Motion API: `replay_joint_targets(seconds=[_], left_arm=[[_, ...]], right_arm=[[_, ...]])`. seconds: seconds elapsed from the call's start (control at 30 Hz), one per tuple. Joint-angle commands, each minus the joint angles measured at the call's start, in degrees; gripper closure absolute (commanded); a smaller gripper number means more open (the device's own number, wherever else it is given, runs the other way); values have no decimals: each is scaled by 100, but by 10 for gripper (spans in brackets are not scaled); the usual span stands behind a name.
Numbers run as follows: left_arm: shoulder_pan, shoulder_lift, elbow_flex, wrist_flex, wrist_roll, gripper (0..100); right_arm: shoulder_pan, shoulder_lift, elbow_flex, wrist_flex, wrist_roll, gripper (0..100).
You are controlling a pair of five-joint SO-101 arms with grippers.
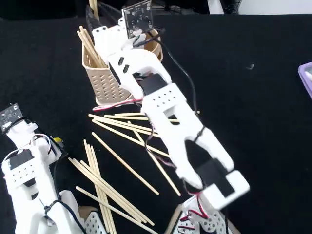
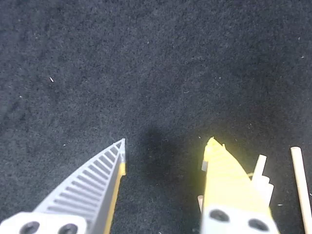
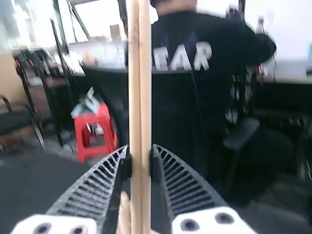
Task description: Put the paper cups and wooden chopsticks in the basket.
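My right gripper [image 3: 140,153] is shut on two wooden chopsticks [image 3: 139,73] and holds them upright. In the high view this gripper [image 1: 105,36] hangs over the beige perforated basket [image 1: 105,85]. The tops of the held chopsticks [image 1: 92,7] stick up above it. Several more chopsticks [image 1: 89,45] lean inside the basket. A brown cup rim [image 1: 156,48] shows at the basket's far side. Several loose chopsticks [image 1: 124,126] lie scattered on the black table. My left gripper [image 2: 167,146] is open just above bare cloth, at the table's near left [image 1: 52,144].
A second pile of chopsticks [image 1: 103,189] lies between the two arm bases. Several chopsticks lie beside my left gripper. A purple container [image 1: 306,77] sits at the right edge. Black cloth [image 1: 243,97] covers the right half of the table.
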Motion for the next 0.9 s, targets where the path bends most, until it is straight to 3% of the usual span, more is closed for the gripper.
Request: replay_joint_targets(seconds=[0.0, 0.13, 0.3, 0.47, 0.63, 0.73, 0.87], left_arm=[[-13, -70, -101, -70, 18, 741], [-4, -70, -101, -70, 18, 741], [-4, -70, -101, -70, 18, 741], [-4, -70, -101, -70, 18, 741], [-4, -70, -101, -70, 18, 741], [-4, -70, -101, -70, 18, 741], [-4, -70, -101, -70, 18, 741]], right_arm=[[149, 31, -171, 18, -35, 987], [105, 13, -40, 519, 70, 972], [-88, -497, -365, 1987, 484, 803], [-440, -1560, -567, 3464, 510, 794], [-1064, -2958, -479, 5916, 519, 793], [-1521, -3556, 66, 7051, 519, 793], [-2180, -4040, 1903, 7244, 492, 789]])
